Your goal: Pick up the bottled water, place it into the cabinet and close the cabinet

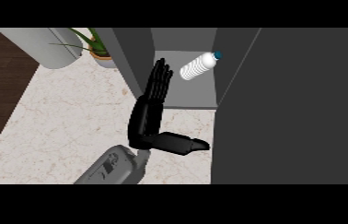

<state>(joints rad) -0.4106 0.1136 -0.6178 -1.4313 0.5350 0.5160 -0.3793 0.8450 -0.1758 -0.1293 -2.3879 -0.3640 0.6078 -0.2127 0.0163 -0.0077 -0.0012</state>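
Head view, looking steeply down, described from the nearest thing to the farthest. One grey forearm (112, 168) enters from the lower edge, left of centre; it ends in one black hand, the left hand (145, 119), which stretches away from the viewer over the counter (68, 112), a pale marbled surface; no second hand shows. The hand is open; its fingers (159, 80) are straight and held close together, pointing away, and its thumb (182, 144) sticks out sideways to the right, near the wrist; it holds nothing.

To the right of the hand stands one large dark grey door (285, 108), filling the right side of the view from near to far; it belongs to one cabinet (183, 97), which is open. The fingertips lie along the cabinet's left side panel (132, 52), at the mouth of the opening; whether they touch the panel cannot be told.

Inside the cabinet, on its light grey shelf, lies one bottled water (198, 67); it is on its side, angled, with its one blue cap (218, 55) pointing to the far right; it sits just to the right of the fingertips, apart from them.

Farthest, left of the cabinet, stands one potted plant (98, 48) with thin green leaves; left of that is one pale grey rounded object (48, 45), which cannot be identified; one strip of dark wood (14, 80) shows at the left edge.
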